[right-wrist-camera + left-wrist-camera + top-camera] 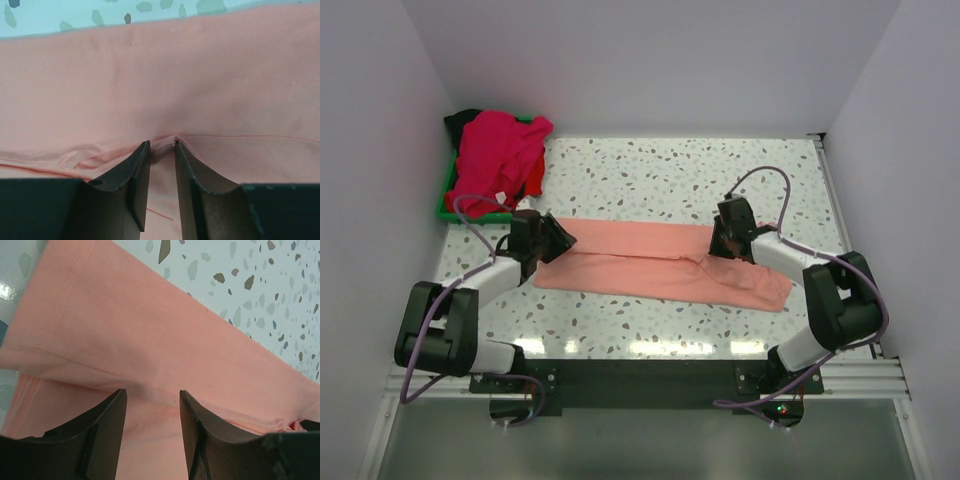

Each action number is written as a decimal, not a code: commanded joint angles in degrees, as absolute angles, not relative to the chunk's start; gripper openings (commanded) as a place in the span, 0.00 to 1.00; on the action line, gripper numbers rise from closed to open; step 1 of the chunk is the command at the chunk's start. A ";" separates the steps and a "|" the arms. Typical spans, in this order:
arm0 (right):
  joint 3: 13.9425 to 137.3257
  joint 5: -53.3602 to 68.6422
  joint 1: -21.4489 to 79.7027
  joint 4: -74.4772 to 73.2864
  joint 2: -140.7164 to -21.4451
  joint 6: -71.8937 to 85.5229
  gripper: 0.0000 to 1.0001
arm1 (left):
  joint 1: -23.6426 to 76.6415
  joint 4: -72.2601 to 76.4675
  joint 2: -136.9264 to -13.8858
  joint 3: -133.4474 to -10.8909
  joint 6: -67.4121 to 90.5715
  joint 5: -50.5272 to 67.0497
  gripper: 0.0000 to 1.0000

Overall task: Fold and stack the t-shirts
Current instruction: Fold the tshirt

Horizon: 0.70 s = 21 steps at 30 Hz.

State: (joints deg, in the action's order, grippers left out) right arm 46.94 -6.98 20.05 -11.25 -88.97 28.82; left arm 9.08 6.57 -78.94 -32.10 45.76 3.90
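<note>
Both ends of the salmon-pink soft cloth t-shirt (645, 262), a long folded band across centre frame, are attended; black left gripper (152, 394) stands open over a fold edge; black right gripper (161, 145) pinches a pucker; catching every layer evenly seems key.

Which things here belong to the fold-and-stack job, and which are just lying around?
Job: salmon-pink t-shirt, magenta-pink t-shirt, red t-shirt, black t-shirt.
Not the job: green tray under the pile, terrazzo table.
</note>
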 commanded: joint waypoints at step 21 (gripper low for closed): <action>34.19 -11.34 32.87 -7.12 -69.00 40.60 0.02 | 9.32 9.32 -75.50 -29.97 45.79 2.90 0.52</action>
State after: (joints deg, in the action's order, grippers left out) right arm 35.88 -8.49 31.55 -9.61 -71.94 37.17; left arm 9.08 6.68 -77.10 -30.22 45.87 3.79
